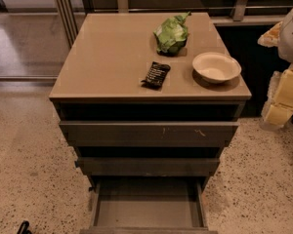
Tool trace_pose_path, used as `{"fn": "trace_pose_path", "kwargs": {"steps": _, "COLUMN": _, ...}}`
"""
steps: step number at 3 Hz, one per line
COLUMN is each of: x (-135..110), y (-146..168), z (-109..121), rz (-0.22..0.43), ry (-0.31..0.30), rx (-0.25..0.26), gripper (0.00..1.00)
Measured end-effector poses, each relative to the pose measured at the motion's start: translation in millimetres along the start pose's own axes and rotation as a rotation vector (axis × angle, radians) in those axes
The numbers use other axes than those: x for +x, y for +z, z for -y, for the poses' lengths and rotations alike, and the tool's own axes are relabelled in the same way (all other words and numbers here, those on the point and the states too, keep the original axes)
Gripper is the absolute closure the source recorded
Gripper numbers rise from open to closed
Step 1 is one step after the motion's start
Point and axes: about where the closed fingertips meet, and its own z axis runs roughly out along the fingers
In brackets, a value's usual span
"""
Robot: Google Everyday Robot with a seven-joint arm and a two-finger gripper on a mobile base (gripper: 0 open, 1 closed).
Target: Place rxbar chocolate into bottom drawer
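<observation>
The rxbar chocolate (156,75), a small black wrapper with white lettering, lies flat on the cabinet top near its front edge, right of centre. The bottom drawer (146,209) is pulled out towards me, and the part of its tray that shows is bare. My gripper (283,97) hangs on the arm at the right edge of the view, beside the cabinet, well above its top and well to the right of the bar. It holds nothing that I can see.
A wrinkly green bag (172,34) sits behind the bar and a white bowl (216,66) to its right, both on the cabinet top (107,52). The top drawer (149,132) and middle drawer (147,166) stick out slightly. Speckled floor surrounds the cabinet.
</observation>
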Motion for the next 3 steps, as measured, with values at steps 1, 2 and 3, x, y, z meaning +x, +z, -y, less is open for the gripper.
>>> {"fn": "trace_pose_path", "kwargs": {"steps": 1, "x": 0, "y": 0, "z": 0, "rz": 0.0, "ry": 0.0, "rx": 0.0, "gripper": 0.0}}
{"fn": "trace_pose_path", "kwargs": {"steps": 2, "x": -12, "y": 6, "z": 12, "rz": 0.043, "ry": 0.011, "rx": 0.079, "gripper": 0.0}}
{"fn": "trace_pose_path", "kwargs": {"steps": 3, "x": -34, "y": 14, "z": 38, "rz": 0.122, "ry": 0.023, "rx": 0.225, "gripper": 0.0}}
